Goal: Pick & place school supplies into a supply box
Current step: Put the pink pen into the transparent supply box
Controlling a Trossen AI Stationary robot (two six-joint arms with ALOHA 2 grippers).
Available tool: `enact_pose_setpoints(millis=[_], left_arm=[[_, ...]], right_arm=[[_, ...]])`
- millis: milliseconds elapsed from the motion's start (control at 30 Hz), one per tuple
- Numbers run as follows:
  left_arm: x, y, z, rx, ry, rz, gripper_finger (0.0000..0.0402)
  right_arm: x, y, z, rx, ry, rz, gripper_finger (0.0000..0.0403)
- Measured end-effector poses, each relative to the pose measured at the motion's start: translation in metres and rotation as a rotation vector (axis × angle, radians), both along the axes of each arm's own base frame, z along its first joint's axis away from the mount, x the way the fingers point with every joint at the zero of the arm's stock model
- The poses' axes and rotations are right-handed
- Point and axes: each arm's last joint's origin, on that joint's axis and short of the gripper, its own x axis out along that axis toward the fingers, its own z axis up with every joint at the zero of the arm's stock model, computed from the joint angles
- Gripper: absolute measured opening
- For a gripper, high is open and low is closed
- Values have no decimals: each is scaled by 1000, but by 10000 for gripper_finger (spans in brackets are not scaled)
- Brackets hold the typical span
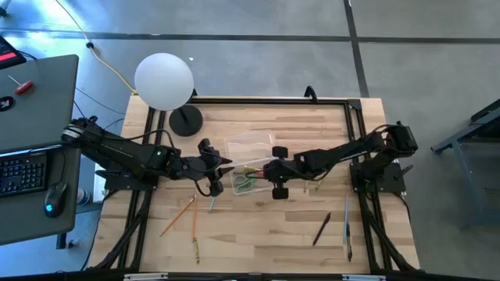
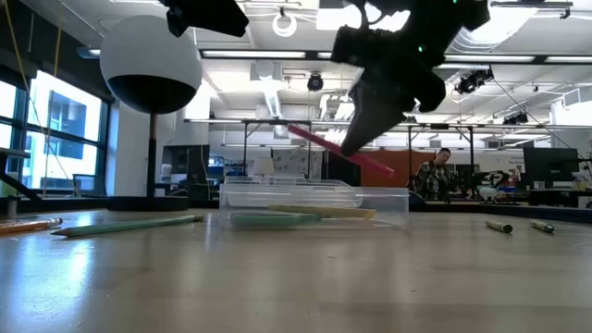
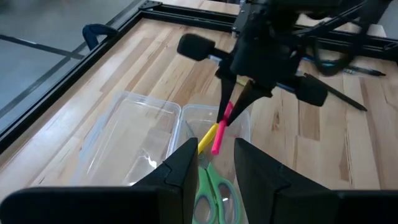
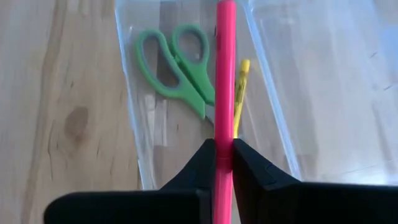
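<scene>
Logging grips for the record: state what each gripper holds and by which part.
The right gripper pinches the pink pen partway along its barrel, above the supply box. The left gripper holds nothing.

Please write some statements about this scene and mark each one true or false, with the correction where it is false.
1. The right gripper is shut on the pink pen. True.
2. The green-handled scissors lie on the bare wooden table. False: they lie inside the clear plastic supply box.
3. The pink pen is held above the open box. True.
4. The left gripper holds a pencil. False: its fingers are open and hold nothing.
</scene>
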Motion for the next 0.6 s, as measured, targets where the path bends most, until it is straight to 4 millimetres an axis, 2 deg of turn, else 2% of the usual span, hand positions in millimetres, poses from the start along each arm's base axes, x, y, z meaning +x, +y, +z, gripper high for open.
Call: enact_pose_setpoints(millis=[267,400,600], left_arm=[[0,0,0,7,0,5,136],[0,0,0,8,-1,7,136],[0,0,0,8,-1,8,136]], right_arm=[[4,-2,-7,27,-107,80,24],[4,-2,-11,16,-96,77,24],[10,-1,-37,-24,-7,119,32]])
